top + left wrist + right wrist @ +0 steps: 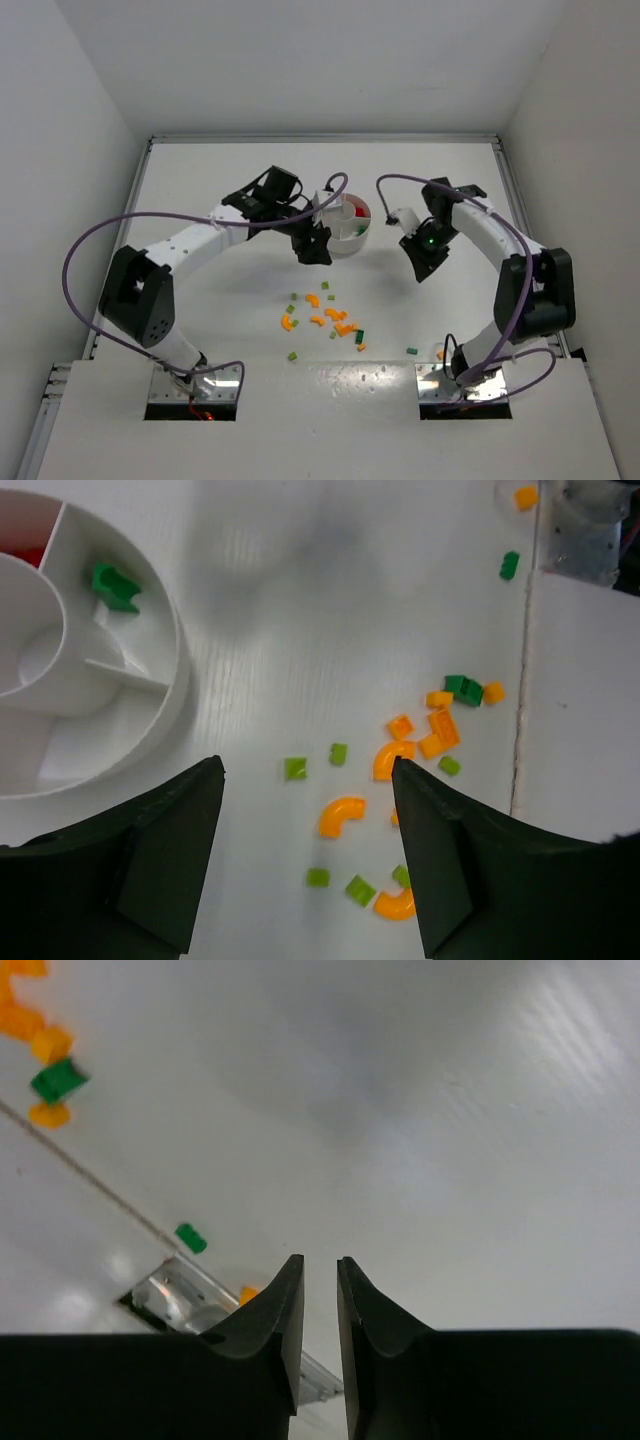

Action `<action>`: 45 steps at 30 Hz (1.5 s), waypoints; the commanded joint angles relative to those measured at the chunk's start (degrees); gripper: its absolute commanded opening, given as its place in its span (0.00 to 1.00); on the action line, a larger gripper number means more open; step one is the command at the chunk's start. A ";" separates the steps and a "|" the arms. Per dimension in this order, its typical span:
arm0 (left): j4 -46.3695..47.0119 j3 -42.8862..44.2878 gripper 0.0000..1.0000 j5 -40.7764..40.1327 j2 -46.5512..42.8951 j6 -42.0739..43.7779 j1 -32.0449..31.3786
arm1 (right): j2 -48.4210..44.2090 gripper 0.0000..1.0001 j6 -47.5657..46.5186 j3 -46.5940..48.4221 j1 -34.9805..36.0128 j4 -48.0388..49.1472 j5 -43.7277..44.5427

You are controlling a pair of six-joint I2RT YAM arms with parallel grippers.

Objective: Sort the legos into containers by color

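Note:
The round white dish [356, 240] stands mid-table, and its wedge containers [70, 735] fill the left of the left wrist view. One wedge holds a green brick [115, 586], another shows red [30, 556]. Loose orange and green legos [330, 320] lie scattered nearer the arm bases. An orange curved piece [342, 815] and small green bricks [338, 753] lie below my left gripper [306, 770]. That gripper hangs open and empty beside the dish [313, 248]. My right gripper [318, 1260] hovers right of the dish [420, 265]. Only a narrow gap separates its jaws, with nothing between them.
A green brick [411, 351] and an orange one [440, 354] lie apart near the right arm's base plate [462, 385]. The right wrist view shows them [190, 1237] beside that metal mount [175, 1300]. White walls close in the table on three sides.

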 commanded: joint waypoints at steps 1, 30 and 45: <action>13.03 -4.21 0.73 3.65 -5.38 -4.20 -2.66 | -0.14 0.20 11.60 1.95 -6.65 7.93 0.14; 37.43 0.53 0.55 -13.22 24.22 -7.57 -37.13 | 16.64 0.33 22.25 21.02 -27.68 10.93 -16.56; 38.04 1.14 0.45 -13.23 27.04 -5.02 -39.68 | 13.22 0.33 22.25 16.19 -28.20 12.69 -17.35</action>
